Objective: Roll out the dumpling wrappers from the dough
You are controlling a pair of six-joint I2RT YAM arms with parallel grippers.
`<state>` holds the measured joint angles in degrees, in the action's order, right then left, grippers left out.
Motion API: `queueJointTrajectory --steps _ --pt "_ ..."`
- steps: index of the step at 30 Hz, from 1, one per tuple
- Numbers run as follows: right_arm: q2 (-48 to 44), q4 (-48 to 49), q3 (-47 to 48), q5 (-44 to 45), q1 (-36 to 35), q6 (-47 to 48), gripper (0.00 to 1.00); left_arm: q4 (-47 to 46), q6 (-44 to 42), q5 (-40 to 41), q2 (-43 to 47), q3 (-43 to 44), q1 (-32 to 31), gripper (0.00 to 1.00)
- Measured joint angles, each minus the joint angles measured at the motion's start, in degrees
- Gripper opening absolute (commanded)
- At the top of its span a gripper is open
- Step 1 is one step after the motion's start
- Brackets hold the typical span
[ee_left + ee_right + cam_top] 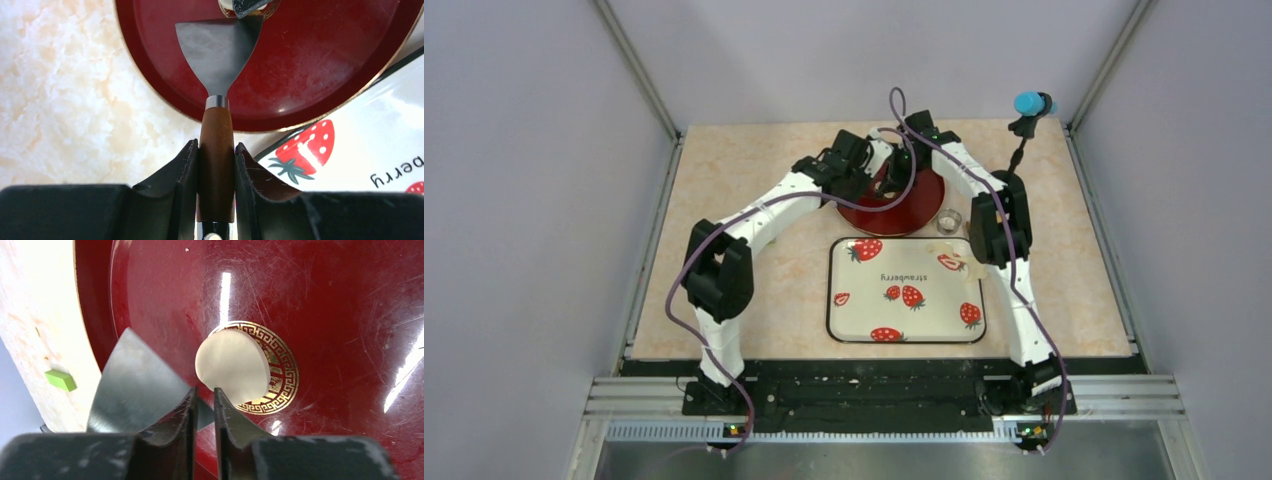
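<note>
One dumpling wrapper, soft, thin, likely sticky, best lifted under its edge; your right hand stood narrow, empty, your left hand gripped the scraper.

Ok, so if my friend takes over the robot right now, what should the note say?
Left gripper: shut on the wooden handle of the spatula, blade over the red plate.
Right gripper: barely open, holding nothing, tips at the near edge of the wrapper.
Wrapper: one round pale disc lying flat on the plate's gold emblem.
Done: one wrapper made and plated.
Left: probably back both arms away; whether more wrappers are due, I cannot tell.
</note>
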<state>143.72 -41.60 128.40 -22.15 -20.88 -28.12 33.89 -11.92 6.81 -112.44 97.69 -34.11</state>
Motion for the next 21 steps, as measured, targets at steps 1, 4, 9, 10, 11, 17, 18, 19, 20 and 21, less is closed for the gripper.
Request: queueJointTrajectory --steps 1,4,9,10,11,17,18,19,20,21 --pt "0.00 0.00 0.00 -0.09 0.00 0.00 0.29 -0.02 0.02 0.28 1.11 -0.79 0.00 0.00" --pt "0.00 0.37 -0.11 -0.46 0.00 0.13 0.43 -1.77 0.52 1.01 5.86 -4.61 0.15 0.00" --pt "-1.40 3.30 -3.63 -0.87 0.00 0.63 0.53 -5.95 3.43 1.62 13.27 -10.80 1.18 0.00" --pt "-1.66 3.63 -4.02 -1.01 0.00 0.68 0.55 -6.54 4.13 1.64 14.19 -11.56 1.51 0.00" --pt "-2.10 4.09 -4.70 -1.09 -0.02 0.72 0.56 -7.58 4.90 1.64 15.04 -12.46 1.84 0.00" --pt "-5.01 4.33 -8.50 -1.03 -0.07 1.36 0.62 -12.09 10.49 1.62 18.51 -18.27 4.09 0.00" --pt "-5.40 4.33 -8.92 -1.03 -0.07 1.38 0.62 -12.70 11.58 1.62 18.84 -19.26 4.48 0.00" --pt "-5.81 4.39 -9.44 -1.01 -0.07 1.49 0.63 -13.05 12.44 1.60 19.04 -20.00 4.79 0.00" --pt "-6.32 4.44 -9.92 -1.01 -0.07 1.57 0.64 -13.62 13.60 1.60 19.32 -20.90 5.16 0.00" --pt "-6.91 4.48 -10.45 -0.98 -0.07 1.60 0.64 -14.21 14.71 1.55 19.67 -21.90 5.57 0.00"
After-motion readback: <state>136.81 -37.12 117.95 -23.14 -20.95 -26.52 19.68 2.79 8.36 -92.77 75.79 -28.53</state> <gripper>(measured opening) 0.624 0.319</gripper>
